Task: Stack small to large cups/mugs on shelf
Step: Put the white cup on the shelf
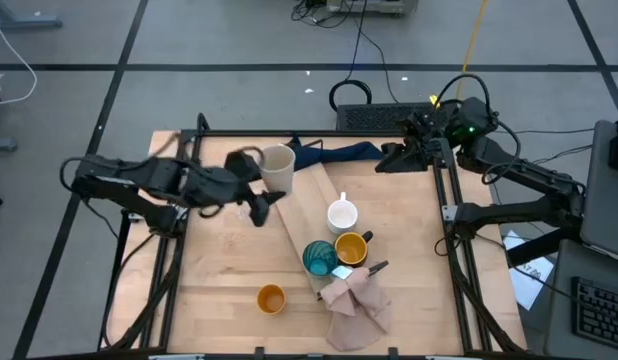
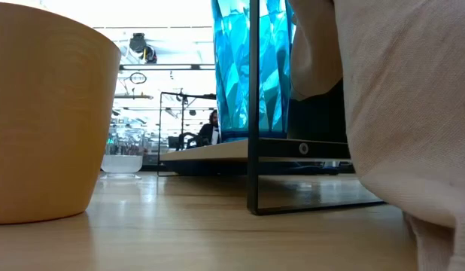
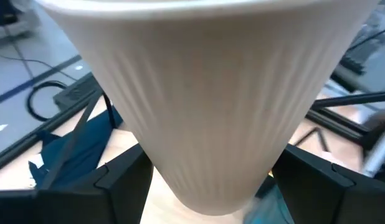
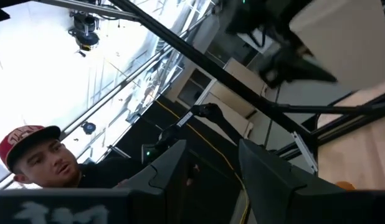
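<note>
Left claw (image 1: pixel 257 170) grips beige-grey cup (image 1: pixel 278 168) — seemingly aloft.

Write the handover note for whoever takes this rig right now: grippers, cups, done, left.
Left gripper: shut on the beige-grey cup, held above the table's far left part.
Right gripper: open, empty, parked at the far right corner.
On the shelf: white mug, yellow mug, teal cup.
Orange cup stands on the table near the front.
Done: three cups on the shelf. Left: place the beige-grey cup, then the orange one. The teal cup is a glass.
</note>
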`<state>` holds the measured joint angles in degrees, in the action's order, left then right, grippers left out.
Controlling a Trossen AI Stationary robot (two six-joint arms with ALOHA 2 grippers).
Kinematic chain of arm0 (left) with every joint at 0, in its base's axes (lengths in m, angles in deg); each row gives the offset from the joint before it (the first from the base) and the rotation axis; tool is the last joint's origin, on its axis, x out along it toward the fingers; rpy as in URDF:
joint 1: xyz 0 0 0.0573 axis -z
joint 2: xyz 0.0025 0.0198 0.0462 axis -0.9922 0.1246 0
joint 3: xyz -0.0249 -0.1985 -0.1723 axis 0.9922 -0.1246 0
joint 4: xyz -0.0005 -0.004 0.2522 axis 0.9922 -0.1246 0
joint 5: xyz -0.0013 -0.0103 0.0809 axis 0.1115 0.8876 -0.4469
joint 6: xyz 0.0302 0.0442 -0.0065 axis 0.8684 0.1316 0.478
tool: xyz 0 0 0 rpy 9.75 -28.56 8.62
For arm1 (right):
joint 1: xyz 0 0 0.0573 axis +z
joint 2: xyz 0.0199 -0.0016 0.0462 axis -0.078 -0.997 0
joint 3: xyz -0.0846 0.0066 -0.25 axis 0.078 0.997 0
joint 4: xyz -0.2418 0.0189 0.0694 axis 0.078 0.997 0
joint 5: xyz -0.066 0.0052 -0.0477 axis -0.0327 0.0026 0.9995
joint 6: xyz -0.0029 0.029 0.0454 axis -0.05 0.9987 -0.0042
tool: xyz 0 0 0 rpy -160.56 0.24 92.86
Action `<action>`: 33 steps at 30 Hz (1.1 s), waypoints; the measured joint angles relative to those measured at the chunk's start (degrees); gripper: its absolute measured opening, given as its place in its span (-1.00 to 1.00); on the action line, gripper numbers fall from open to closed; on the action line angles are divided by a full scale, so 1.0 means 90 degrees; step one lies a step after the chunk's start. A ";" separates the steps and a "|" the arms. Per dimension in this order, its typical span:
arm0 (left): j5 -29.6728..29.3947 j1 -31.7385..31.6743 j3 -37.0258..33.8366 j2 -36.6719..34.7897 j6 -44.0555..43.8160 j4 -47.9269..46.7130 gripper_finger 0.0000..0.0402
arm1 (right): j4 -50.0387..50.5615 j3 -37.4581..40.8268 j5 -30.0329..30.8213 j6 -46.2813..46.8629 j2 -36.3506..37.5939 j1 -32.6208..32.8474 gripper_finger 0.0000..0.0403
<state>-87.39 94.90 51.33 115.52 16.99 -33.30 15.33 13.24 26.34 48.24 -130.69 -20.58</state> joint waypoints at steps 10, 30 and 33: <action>-0.0972 0.0381 -0.0003 0.0579 -0.0623 -0.0643 0.40 | 0.0037 0.0000 0.0141 -0.0144 0.0005 0.0000 -0.32; -0.1869 0.0945 -0.0005 0.1403 -0.2039 -0.0912 0.41 | 0.0035 0.0000 -0.0249 0.0154 0.0041 0.0000 -0.32; -0.2079 0.1103 -0.0005 0.1584 -0.2227 -0.0888 0.46 | 0.0029 -0.0002 -0.0437 0.0169 0.0052 0.0000 -0.32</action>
<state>-106.10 104.82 51.29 129.77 -3.05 -41.29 15.59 13.22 22.41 49.76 -130.22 -20.58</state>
